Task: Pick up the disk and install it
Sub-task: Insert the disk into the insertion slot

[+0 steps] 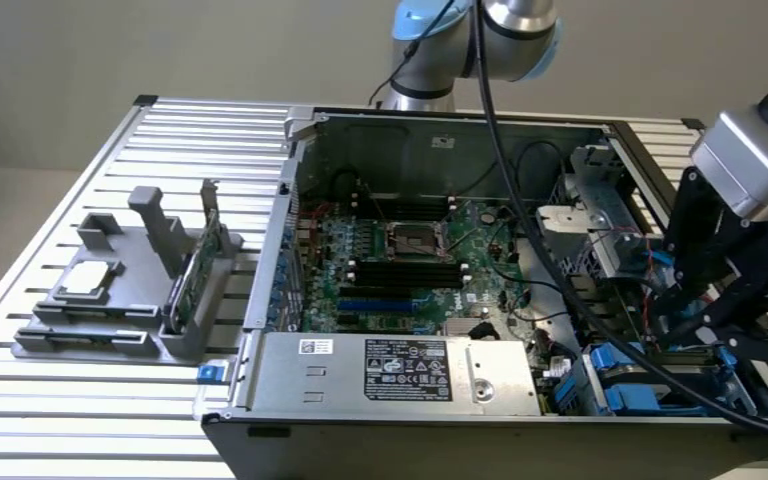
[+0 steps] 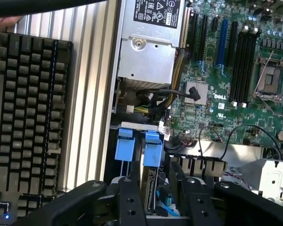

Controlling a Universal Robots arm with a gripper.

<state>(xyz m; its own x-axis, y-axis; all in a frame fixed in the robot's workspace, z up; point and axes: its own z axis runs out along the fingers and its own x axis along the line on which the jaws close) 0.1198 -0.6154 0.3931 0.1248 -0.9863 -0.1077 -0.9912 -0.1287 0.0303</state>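
Blue-railed disk stands on edge inside the computer, straight beneath the hand; its thin edge runs between the half-open fingers; no grip evident.

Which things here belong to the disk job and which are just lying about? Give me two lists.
For the job:
- the disk, on edge, with blue rails
- the gripper, right at the disk
- the open computer case

Lying about:
- the keyboard beside the case
- the grey holder with the square chip and the upright card
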